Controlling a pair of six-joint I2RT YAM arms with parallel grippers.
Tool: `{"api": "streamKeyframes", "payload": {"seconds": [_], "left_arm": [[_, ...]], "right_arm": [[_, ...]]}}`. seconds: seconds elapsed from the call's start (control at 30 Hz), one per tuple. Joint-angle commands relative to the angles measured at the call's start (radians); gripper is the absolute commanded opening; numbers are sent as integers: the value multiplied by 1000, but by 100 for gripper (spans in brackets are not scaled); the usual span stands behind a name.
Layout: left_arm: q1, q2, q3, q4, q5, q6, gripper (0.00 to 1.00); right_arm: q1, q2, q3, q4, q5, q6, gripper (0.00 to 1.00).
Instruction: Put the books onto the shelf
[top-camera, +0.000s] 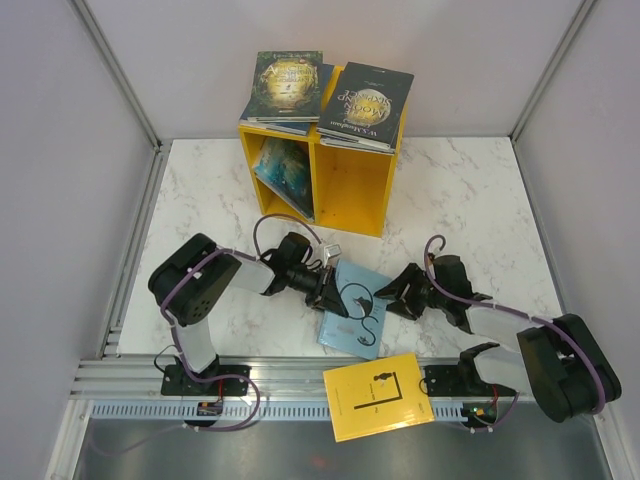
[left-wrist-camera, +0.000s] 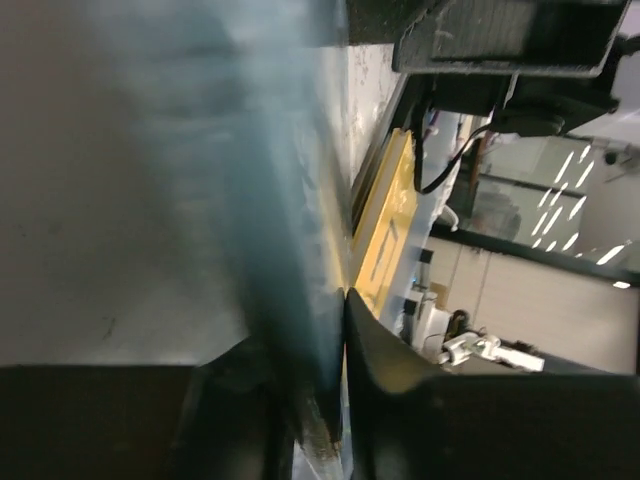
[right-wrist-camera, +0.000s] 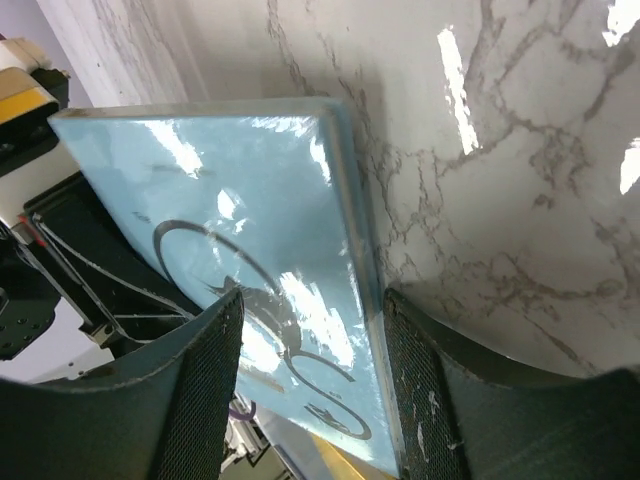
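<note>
While L jaws pinch light blue book (top-camera: 350, 280) edge | R jaws half-open, straddling it

Left gripper (top-camera: 330, 290) low, angled inward, pinched narrow, right gripper (top-camera: 388, 296) facing it, half open

Teal book (top-camera: 283, 176) blocking shelf (top-camera: 355, 190), left compartment

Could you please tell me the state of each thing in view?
light blue book: on table, between grippers
left gripper: shut on light blue book
right gripper: open, straddling its corner
yellow book: flat, table's near edge
shelf: upright, books stacked on top
teal book: leaning in its left compartment
</note>
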Motion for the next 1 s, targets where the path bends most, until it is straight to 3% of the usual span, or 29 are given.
{"api": "streamKeyframes", "payload": {"seconds": [0.0,0.03,0.17,0.27,0.47,0.63,0.97], "left_arm": [[-4,-5,16,97,-1,-71,14],[-4,-9,15,97,-14,-79,2],[-6,-50,-2,75,-92,-90,2],[-4,-157,-7,-56,-214,-38,2],[-6,-435,55,-440,-616,37,2],[-6,-565,90,-477,-848,-5,2],[-35,-461,314,-364,-1072,-19,2]], "right_arm": [[8,-25,-42,-109,68,-25,63],[8,-40,-43,-114,66,-27,63],[8,-97,-20,-166,71,-37,63],[5,-190,67,-296,114,-74,64],[3,-342,273,-517,160,-122,68],[3,-448,288,-588,152,-96,67],[3,-516,264,-642,125,-109,66]]}}
